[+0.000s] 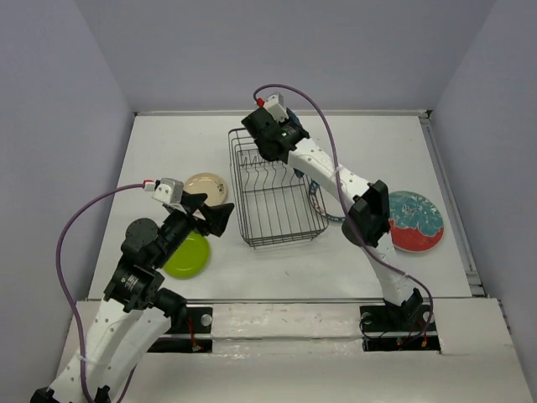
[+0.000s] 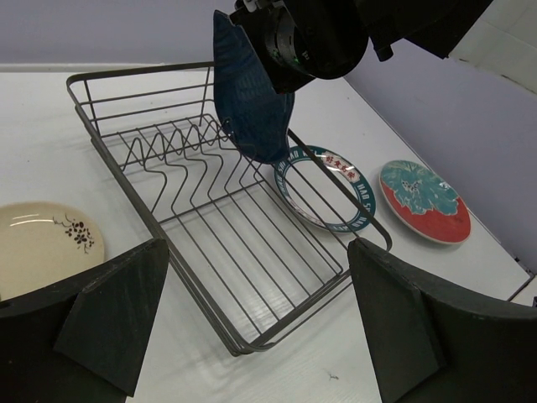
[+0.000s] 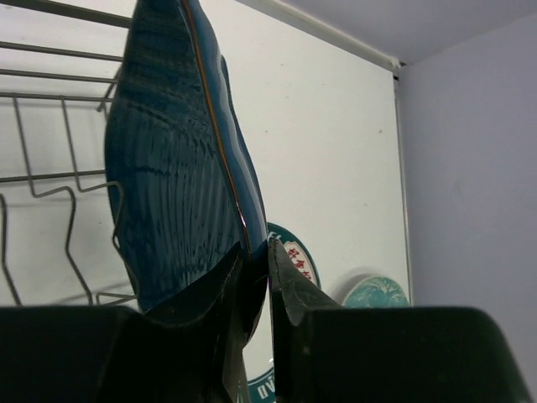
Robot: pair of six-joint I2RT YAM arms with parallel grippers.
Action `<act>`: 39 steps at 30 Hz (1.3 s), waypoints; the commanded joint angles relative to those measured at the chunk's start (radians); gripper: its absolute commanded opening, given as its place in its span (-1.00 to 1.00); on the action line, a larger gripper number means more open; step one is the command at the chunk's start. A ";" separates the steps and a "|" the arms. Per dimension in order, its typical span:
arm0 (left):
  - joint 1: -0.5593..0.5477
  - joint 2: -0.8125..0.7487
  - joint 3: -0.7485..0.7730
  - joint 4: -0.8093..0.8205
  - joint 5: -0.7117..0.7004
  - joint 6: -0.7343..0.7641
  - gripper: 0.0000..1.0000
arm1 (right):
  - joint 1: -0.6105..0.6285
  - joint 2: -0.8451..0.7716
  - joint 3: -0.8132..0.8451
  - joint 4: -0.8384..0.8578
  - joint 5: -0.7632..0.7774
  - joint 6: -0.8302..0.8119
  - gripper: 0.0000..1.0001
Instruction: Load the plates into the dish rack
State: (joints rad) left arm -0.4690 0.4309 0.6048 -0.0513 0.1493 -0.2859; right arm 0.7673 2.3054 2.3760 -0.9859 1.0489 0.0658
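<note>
Hiding under the right arm's wrist, the dark blue plate (image 2: 252,101) can barely be seen from above; it is shown clearly only by the two wrist cameras. The lime green plate (image 1: 186,256) is partly covered by the left arm. The cream plate (image 2: 42,243) is cut off at the picture's edge in the left wrist view. The white plate with the teal rim (image 2: 336,193) is partly hidden behind the wires of the dish rack (image 2: 252,260). Whether the blue plate's bottom edge touches the tines (image 2: 185,147) cannot be told.

The blue plate is small, round and dark, with fine lines on it. It is held up on its edge over the far end of the rack, and its rim is pinched tight by the right gripper (image 3: 254,252). The left gripper (image 1: 208,211) is spread wide with nothing in it, high above the table.

The other four plates are laid flat on the table outside the rack. The cream and green ones are on its left, the teal-rimmed one is just beside its right wall, and the red plate (image 2: 424,201) is further right.
</note>
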 commanded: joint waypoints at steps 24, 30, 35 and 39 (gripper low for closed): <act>0.023 0.031 0.041 0.034 -0.008 0.007 0.98 | -0.029 -0.335 -0.262 0.197 -0.294 0.238 0.17; 0.026 0.028 0.039 0.034 -0.005 0.007 0.98 | -0.065 -0.781 -0.809 0.576 -0.512 0.249 0.24; 0.027 0.026 0.039 0.041 0.013 0.005 0.98 | -0.140 -1.195 -1.330 0.684 -0.569 0.445 -0.37; 0.039 0.028 0.038 0.044 0.024 0.004 0.98 | -0.190 -1.353 -1.599 0.681 -0.590 0.647 -0.77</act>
State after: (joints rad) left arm -0.4435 0.4561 0.6048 -0.0502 0.1535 -0.2863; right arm 0.6159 1.0069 0.9939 -0.3550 0.5224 0.4782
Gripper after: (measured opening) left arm 0.990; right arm 0.149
